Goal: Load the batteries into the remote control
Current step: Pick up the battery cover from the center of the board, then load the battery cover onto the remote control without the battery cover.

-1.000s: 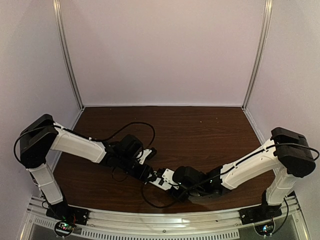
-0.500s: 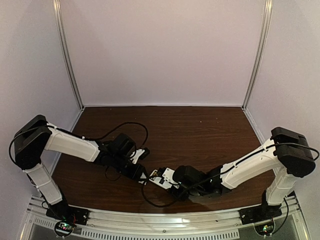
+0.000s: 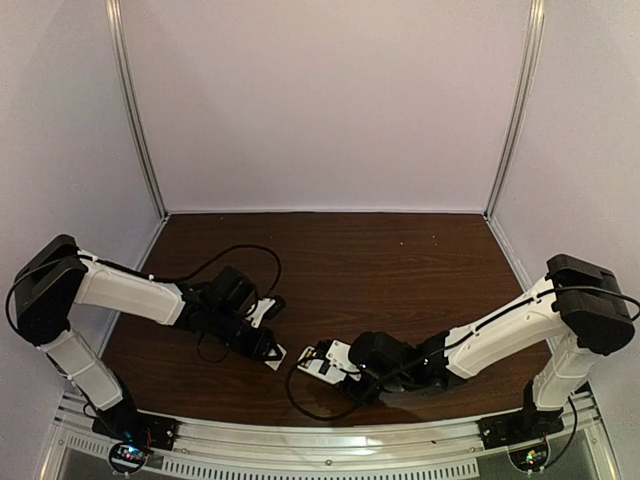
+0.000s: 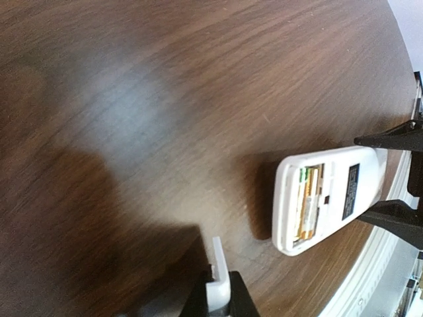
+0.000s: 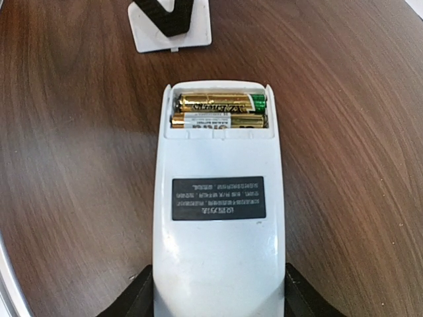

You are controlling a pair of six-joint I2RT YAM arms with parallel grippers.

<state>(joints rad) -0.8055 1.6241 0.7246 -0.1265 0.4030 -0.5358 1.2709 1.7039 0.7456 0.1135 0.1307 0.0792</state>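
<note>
The white remote control (image 5: 218,251) lies back up on the table, its battery recess uncovered. The two gold batteries (image 5: 220,111) sit side by side inside the recess. My right gripper (image 5: 218,300) is shut on the remote's near end, one finger on each side. My left gripper (image 4: 220,294) is shut on a small white battery cover (image 4: 219,274) and holds it just left of the remote (image 4: 330,205). In the top view the left gripper (image 3: 272,352) is a short gap left of the remote (image 3: 325,360). The cover also shows in the right wrist view (image 5: 170,25).
The dark wooden table (image 3: 400,270) extends behind both arms. Black cables loop beside the left arm (image 3: 240,255) and under the remote (image 3: 300,395). A metal rail (image 3: 330,450) runs along the near edge, and white walls enclose the back and sides.
My left gripper has drawn back to the left, away from the remote, carrying the white cover. The remote and my right gripper have stayed where they were.
</note>
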